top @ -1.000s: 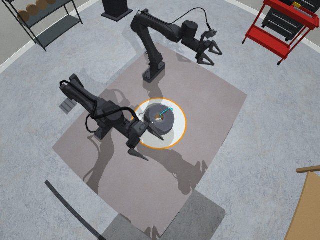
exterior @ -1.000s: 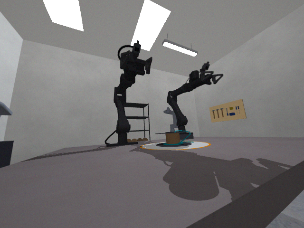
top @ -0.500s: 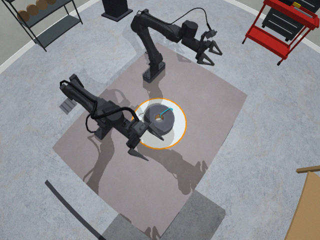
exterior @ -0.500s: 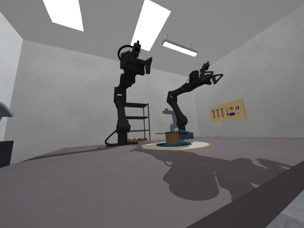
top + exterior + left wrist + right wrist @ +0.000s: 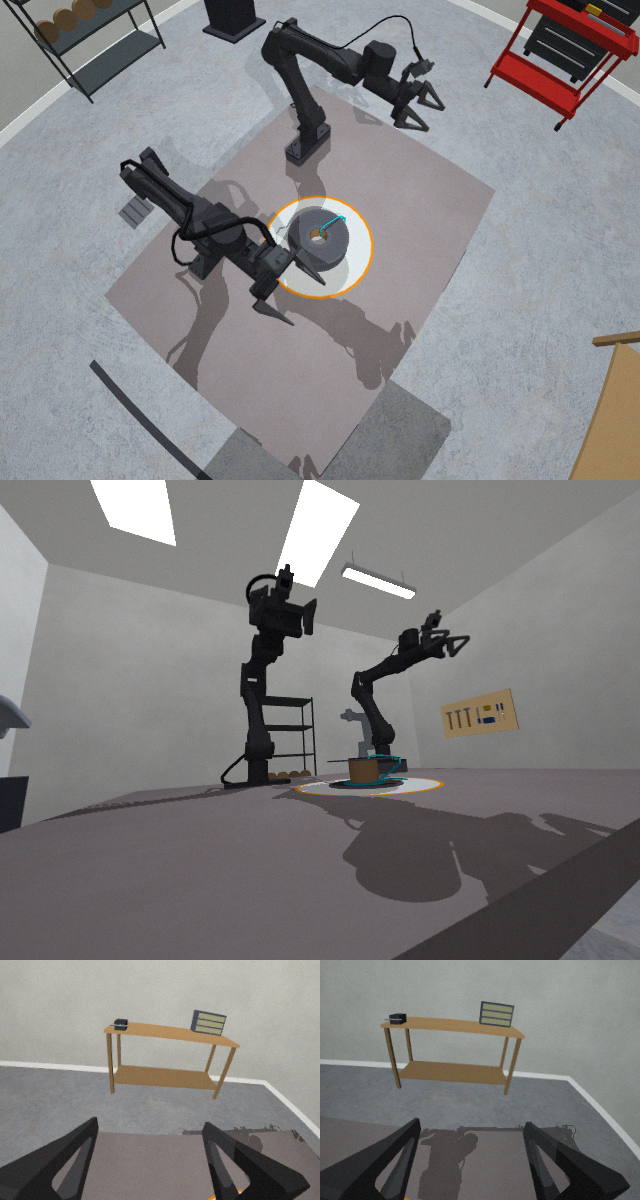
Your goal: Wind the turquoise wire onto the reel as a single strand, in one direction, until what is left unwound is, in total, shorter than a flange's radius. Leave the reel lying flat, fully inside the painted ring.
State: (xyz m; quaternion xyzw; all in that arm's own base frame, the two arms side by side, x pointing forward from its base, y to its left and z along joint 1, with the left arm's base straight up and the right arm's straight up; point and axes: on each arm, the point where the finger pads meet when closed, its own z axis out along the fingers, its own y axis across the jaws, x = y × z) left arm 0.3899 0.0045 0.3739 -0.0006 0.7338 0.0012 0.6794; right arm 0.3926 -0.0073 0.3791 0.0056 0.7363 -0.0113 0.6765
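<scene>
Workshop or robotics lab, can't pin down which. Two black arms [image 5: 305, 98] [image 5: 369, 707] stand on a mauve surface [image 5: 413, 206] [image 5: 206, 867], bases near one edge. Past that edge in the top view: dark shelving [image 5: 77, 82] with round brown items. Beyond another edge: red cart [image 5: 537, 85], dark drawer cabinet [image 5: 563, 51] behind it. Exterior view: pegboard [image 5: 479, 713] with hammers and other hand tools, bare pale walls, strip light [image 5: 379, 581], ceiling panels. Wrist views: wooden workbench [image 5: 160, 1033] [image 5: 450, 1025] with a small slotted cabinet on top, grey floor.
</scene>
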